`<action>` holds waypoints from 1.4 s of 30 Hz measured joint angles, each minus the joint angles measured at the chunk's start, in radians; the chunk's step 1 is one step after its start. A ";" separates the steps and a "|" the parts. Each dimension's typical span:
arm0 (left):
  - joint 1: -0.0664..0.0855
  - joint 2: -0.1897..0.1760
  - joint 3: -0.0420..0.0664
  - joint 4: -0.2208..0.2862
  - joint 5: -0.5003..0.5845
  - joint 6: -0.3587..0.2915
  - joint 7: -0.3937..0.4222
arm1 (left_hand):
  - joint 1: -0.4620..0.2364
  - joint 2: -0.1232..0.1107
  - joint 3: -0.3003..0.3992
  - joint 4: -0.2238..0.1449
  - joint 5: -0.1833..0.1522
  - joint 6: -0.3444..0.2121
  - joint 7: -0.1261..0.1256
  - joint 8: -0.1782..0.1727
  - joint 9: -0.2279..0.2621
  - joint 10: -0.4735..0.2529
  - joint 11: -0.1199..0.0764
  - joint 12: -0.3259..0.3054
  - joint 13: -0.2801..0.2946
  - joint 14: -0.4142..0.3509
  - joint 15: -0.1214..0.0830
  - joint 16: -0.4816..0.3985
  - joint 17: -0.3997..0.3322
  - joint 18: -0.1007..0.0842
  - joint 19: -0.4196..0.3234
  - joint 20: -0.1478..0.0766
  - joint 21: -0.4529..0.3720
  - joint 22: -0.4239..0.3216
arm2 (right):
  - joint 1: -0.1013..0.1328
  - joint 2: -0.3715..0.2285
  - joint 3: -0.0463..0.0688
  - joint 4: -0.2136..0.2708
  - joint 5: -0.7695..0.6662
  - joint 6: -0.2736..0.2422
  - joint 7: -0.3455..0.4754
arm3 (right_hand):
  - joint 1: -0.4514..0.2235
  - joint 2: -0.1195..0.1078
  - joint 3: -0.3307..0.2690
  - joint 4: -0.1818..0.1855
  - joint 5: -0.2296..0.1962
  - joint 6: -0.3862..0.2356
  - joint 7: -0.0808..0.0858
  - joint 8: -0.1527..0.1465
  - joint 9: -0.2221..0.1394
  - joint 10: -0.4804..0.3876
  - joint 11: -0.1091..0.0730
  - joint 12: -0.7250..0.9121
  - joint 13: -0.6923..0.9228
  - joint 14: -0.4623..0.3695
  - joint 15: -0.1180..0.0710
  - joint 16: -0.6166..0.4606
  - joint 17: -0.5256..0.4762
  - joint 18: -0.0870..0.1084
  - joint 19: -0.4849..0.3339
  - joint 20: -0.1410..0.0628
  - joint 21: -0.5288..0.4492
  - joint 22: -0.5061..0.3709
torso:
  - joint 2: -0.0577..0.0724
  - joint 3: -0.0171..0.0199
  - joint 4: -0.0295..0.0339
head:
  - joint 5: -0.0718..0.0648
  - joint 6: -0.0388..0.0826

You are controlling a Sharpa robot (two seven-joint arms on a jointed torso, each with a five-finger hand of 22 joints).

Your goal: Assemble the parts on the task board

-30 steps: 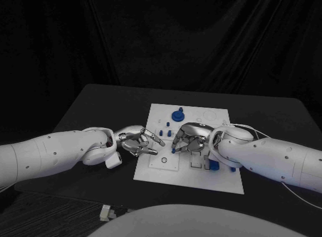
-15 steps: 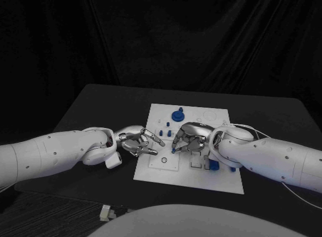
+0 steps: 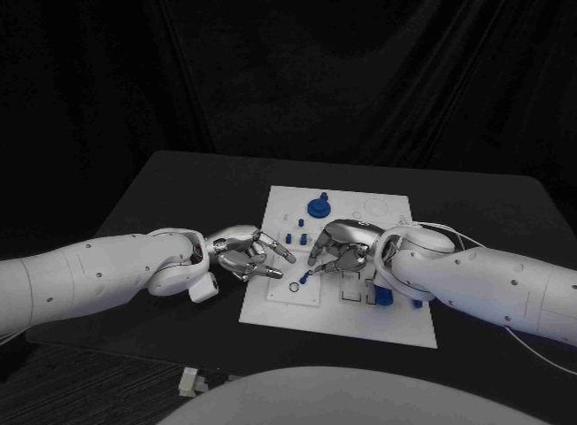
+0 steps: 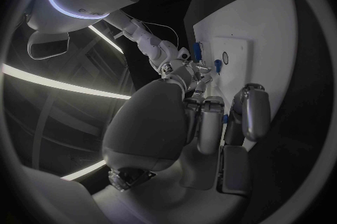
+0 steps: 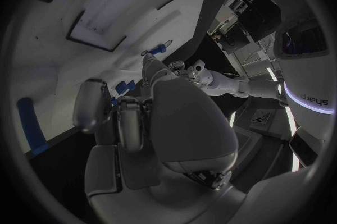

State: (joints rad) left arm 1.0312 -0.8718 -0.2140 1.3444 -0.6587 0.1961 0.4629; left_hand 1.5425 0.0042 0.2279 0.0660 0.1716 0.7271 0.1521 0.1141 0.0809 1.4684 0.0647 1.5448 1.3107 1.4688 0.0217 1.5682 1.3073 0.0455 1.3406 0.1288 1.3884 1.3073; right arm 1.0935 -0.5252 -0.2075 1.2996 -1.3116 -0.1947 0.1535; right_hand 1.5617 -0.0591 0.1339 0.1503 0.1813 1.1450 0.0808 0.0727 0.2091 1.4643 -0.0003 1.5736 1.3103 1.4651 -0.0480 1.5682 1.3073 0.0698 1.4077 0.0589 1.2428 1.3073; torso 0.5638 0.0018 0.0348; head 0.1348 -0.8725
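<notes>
Task board [image 3: 346, 305] — a flat, smooth white rectangular plate — lies in the middle of the black matte surface [image 3: 173, 186] in the head view, with dark table top around its edges. A round blue knob [image 3: 317, 209] stands upright near the board's far edge; small blue pegs [image 3: 293, 239] sit in the strip between the two hands, and more blue parts [image 3: 384, 297] lie by the right wrist. The left hand [image 3: 244, 254], silver and glossy, hovers over the board's left edge with fingers curled inward; it seems to hold nothing, though the palm is hidden. The right hand [image 3: 340, 252] hovers over the board's middle, fingers bent down, with a slim blue pin [image 3: 302, 280] on the board just below its fingertips.

Left wrist view: the left hand [image 4: 210, 123] has its rounded metal fingers folded close together over the white board [image 4: 260, 27]; the right hand [image 4: 188, 69] is just beyond, beside small blue pieces [image 4: 218, 65].

Right wrist view: the right hand [image 5: 133, 117] curls over the board [image 5: 42, 61], whose surface shows angular recesses [image 5: 105, 10]; a blue bar [image 5: 27, 117] lies near the edge, and a blue pin [image 5: 158, 49] near the fingertips.
</notes>
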 measured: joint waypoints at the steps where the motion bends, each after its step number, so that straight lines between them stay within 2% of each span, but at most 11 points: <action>1: 0.000 0.000 0.000 0.000 0.000 0.000 0.000 | 0.000 0.000 0.000 0.000 0.000 0.000 0.000 0.000 0.000 0.000 0.000 0.000 0.000 0.000 0.000 0.000 0.000 0.000 0.000 0.000 0.000 0.000 | 0.000 0.000 0.000 0.000 0.000 0.000 0.000 | 0.000 0.000 0.000 0.000 0.000 0.000 0.000 0.000 0.000 0.000 0.000 0.000 0.000 0.000 0.000 0.000 0.000 0.000 0.000 0.000 0.000 0.000 | 0.000 0.0000 0.0000 | 0.000 0.000; 15: 0.000 0.001 0.000 -0.002 0.000 0.002 -0.002 | 0.000 0.000 0.000 0.000 0.000 0.004 0.004 0.000 0.000 0.000 0.000 0.000 -0.001 -0.004 0.004 0.000 0.000 0.000 0.000 0.000 0.000 0.000 | 0.000 0.001 0.000 0.003 0.000 0.000 0.000 | 0.000 0.000 0.000 0.000 0.000 0.000 0.000 0.000 0.000 0.004 0.004 0.000 0.000 0.000 0.000 0.000 0.000 0.000 0.000 0.000 0.000 0.001 | 0.000 0.0000 0.0000 | -0.001 0.000; 20: 0.000 -0.002 0.000 -0.001 0.000 0.002 -0.002 | 0.000 0.000 0.000 0.000 0.000 0.004 0.004 0.000 0.000 -0.004 0.003 0.000 -0.001 -0.004 0.004 0.000 0.000 0.000 0.000 0.000 0.000 0.000 | 0.001 -0.012 0.000 0.031 -0.014 -0.003 -0.003 | 0.000 0.000 -0.003 -0.003 0.004 -0.006 0.006 0.000 -0.004 0.000 0.007 0.000 -0.001 0.000 0.000 0.000 0.000 0.000 0.006 0.006 0.008 0.001 | 0.000 0.0000 0.0000 | 0.001 0.000; 22: 0.000 -0.006 0.000 0.002 0.000 0.001 -0.002 | 0.000 0.000 0.000 0.000 0.000 0.004 0.004 0.000 0.000 -0.004 0.004 0.000 -0.001 -0.004 0.004 0.000 0.000 0.000 0.000 0.000 0.000 0.000 | 0.007 -0.020 -0.001 0.054 -0.036 -0.004 -0.008 | -0.012 -0.012 -0.009 0.003 0.011 -0.017 0.013 -0.006 -0.010 0.000 0.007 0.000 -0.003 0.000 0.000 0.000 0.000 0.000 0.019 0.012 0.038 0.001 | 0.000 0.0000 0.0000 | 0.002 0.000; 25: 0.000 -0.015 0.000 0.006 0.000 -0.002 0.000 | 0.000 0.000 0.000 0.000 0.000 0.004 0.004 0.004 0.000 -0.004 0.004 0.000 -0.001 -0.004 0.004 0.000 0.000 0.000 0.004 0.004 0.000 0.000 | 0.033 -0.031 -0.002 0.101 -0.101 -0.004 -0.022 | -0.047 -0.033 -0.025 0.019 0.015 -0.059 0.012 -0.006 -0.025 0.000 0.007 0.000 -0.003 0.000 0.000 0.000 0.000 -0.002 0.052 0.012 0.100 0.001 | 0.000 0.0000 0.0000 | 0.002 0.000; 26: 0.000 -0.018 0.000 0.007 0.000 -0.004 0.000 | 0.000 0.000 0.000 0.000 0.001 0.004 0.004 0.004 0.000 -0.004 0.004 0.000 -0.001 -0.004 0.004 0.000 0.000 0.000 0.004 0.004 0.000 0.000 | 0.045 -0.035 -0.002 0.120 -0.128 -0.003 -0.029 | -0.061 -0.040 -0.030 0.025 0.015 -0.076 0.011 -0.006 -0.030 0.000 0.007 0.000 -0.002 0.000 0.000 0.000 0.000 -0.017 0.054 0.011 0.114 0.001 | 0.000 0.0000 -0.0001 | 0.003 0.000; 27: 0.000 -0.022 0.000 0.009 0.000 -0.005 0.001 | 0.000 0.000 0.000 0.000 0.004 0.004 0.004 0.004 0.000 -0.004 0.004 0.000 -0.001 -0.004 0.004 0.000 0.000 0.000 0.004 0.004 0.000 0.000 | 0.062 -0.040 -0.001 0.142 -0.166 -0.001 -0.039 | -0.070 -0.048 -0.035 0.029 0.015 -0.092 0.010 -0.006 -0.035 0.000 0.007 0.000 -0.002 0.000 0.000 0.000 0.000 -0.016 0.054 0.011 0.122 0.001 | 0.000 0.0000 -0.0001 | 0.004 0.000; 30: 0.000 -0.034 0.000 0.015 0.000 -0.012 0.002 | 0.000 0.000 0.000 0.000 0.009 0.004 0.004 0.004 0.001 -0.004 0.004 0.000 -0.001 -0.004 0.003 0.000 0.000 0.000 0.004 0.004 0.000 0.000 | 0.107 -0.050 0.000 0.202 -0.276 0.014 -0.070 | -0.091 -0.070 -0.042 0.036 0.027 -0.154 -0.011 -0.006 -0.052 0.002 -0.003 0.000 -0.002 0.000 0.000 0.000 0.000 -0.016 0.059 0.005 0.152 0.001 | 0.000 0.0000 -0.0005 | 0.009 0.000; 33: 0.000 -0.047 0.000 0.022 0.000 -0.020 0.004 | 0.000 0.000 0.000 0.000 0.014 0.004 0.004 0.008 0.001 -0.004 0.004 0.000 -0.001 -0.004 0.004 0.000 0.000 0.000 0.004 0.004 0.000 0.000 | 0.141 -0.050 0.001 0.244 -0.382 0.043 -0.101 | -0.106 -0.084 -0.033 0.044 0.082 -0.180 -0.043 -0.006 -0.052 0.001 -0.032 0.000 -0.002 0.001 -0.026 0.000 0.000 -0.032 0.058 -0.017 0.223 0.001 | -0.001 0.0000 -0.0005 | 0.012 0.000; 36: 0.000 -0.063 0.000 0.033 0.000 -0.030 0.005 | -0.004 0.004 -0.003 0.003 0.022 0.004 0.004 0.010 0.001 -0.004 0.004 0.001 0.000 -0.004 0.004 0.000 0.000 0.000 0.004 0.004 0.000 0.000 | 0.168 -0.043 0.001 0.282 -0.497 0.094 -0.142 | -0.117 -0.096 -0.033 0.044 0.132 -0.197 -0.065 -0.006 -0.035 0.002 -0.042 0.000 -0.002 0.000 -0.040 0.000 0.000 -0.047 0.059 -0.031 0.259 0.000 | -0.001 0.0000 -0.0001 | 0.013 0.000; 42: 0.000 -0.098 0.000 0.050 0.000 -0.053 0.006 | -0.005 0.005 -0.003 0.003 0.032 0.007 0.007 0.010 0.001 -0.004 0.004 0.001 0.000 -0.004 0.003 0.000 0.000 0.000 0.000 0.007 0.000 0.000 | 0.186 -0.014 0.000 0.323 -0.672 0.203 -0.220 | -0.129 -0.108 -0.029 0.040 0.200 -0.220 -0.055 0.006 0.012 0.002 -0.042 0.000 -0.002 0.000 -0.047 0.000 0.001 -0.047 0.061 -0.040 0.268 0.000 | -0.002 -0.0011 0.0020 | 0.024 0.000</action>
State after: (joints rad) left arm 1.0312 -0.9700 -0.2138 1.3941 -0.6587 0.1433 0.4691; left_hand 1.5373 0.0093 0.2251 0.0688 0.2034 0.7342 0.1592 0.1240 0.0819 1.4647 0.0682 1.5454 1.3105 1.4651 0.0252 1.5682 1.3073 0.0454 1.3407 0.1359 1.3884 1.3073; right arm 1.2790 -0.5393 -0.2071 1.6225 -1.9831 0.0081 -0.0663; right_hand 1.4325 -0.1669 0.1053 0.1903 0.3811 0.9252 0.0255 0.0787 0.2211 1.4662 -0.0418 1.5733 1.3080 1.4652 -0.0948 1.5683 1.3081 0.0230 1.4685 0.0193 1.5104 1.3077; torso 0.5614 0.0008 0.0368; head 0.1592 -0.8725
